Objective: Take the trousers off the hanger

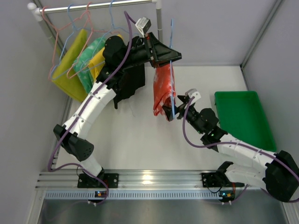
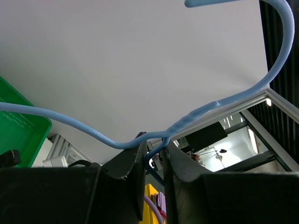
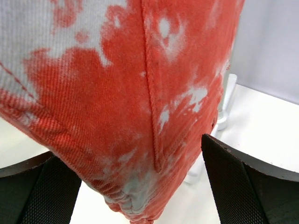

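Rail [image 1: 93, 5]: upper left of the top view, at the back.
Clothed hangers [image 1: 79, 60]: hung on the rail, far upper left.
Left gripper [image 1: 169, 56]: upper centre, right of the rail, around the hanger [image 1: 172, 32].
Patterned trousers [image 1: 162, 91]: centre, hanging on that hanger.
Plain trousers [image 1: 127, 86]: just left of them, partly under the left arm.
Right gripper [image 1: 176, 106]: straddling the patterned pair's lower end.
Tray [image 1: 240, 121]: right side, on the table [image 1: 135, 140].

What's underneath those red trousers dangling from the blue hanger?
The open right gripper, its fingers either side of the red trousers' lower end, above the white table. The cloth covers whatever lies directly beneath.
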`<state>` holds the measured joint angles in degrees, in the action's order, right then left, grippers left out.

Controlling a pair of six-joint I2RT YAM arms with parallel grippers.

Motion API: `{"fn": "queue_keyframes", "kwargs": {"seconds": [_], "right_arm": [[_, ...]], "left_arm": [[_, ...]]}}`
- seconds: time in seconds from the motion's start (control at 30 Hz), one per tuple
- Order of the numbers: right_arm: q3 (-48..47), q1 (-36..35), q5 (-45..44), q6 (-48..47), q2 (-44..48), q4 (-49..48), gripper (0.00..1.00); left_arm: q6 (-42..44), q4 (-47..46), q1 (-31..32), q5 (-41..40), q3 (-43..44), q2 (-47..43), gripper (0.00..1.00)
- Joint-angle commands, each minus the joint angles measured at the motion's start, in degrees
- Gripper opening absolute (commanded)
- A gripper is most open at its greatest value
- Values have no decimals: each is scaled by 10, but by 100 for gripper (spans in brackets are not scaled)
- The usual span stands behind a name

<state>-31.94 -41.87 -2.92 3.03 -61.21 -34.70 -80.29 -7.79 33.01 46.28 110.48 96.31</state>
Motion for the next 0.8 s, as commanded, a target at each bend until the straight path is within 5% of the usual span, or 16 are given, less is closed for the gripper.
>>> {"fn": "queue_keyframes", "kwargs": {"seconds": [0.0, 0.17, 0.3, 0.77], "right_arm": [[-32, -10, -51, -16, -3, -29, 99], [-33, 4, -88, -23, -4, -15, 88], [-47, 16, -85, -13, -2, -20, 67], [-80, 17, -29, -21, 21, -26, 67]], "left_arm": [[0, -109, -1, -1, 29, -22, 0], [0, -109, -1, 0, 26, -27, 0], [0, -111, -1, 2, 17, -33, 0], [3, -111, -1, 3, -6, -37, 0]]}}
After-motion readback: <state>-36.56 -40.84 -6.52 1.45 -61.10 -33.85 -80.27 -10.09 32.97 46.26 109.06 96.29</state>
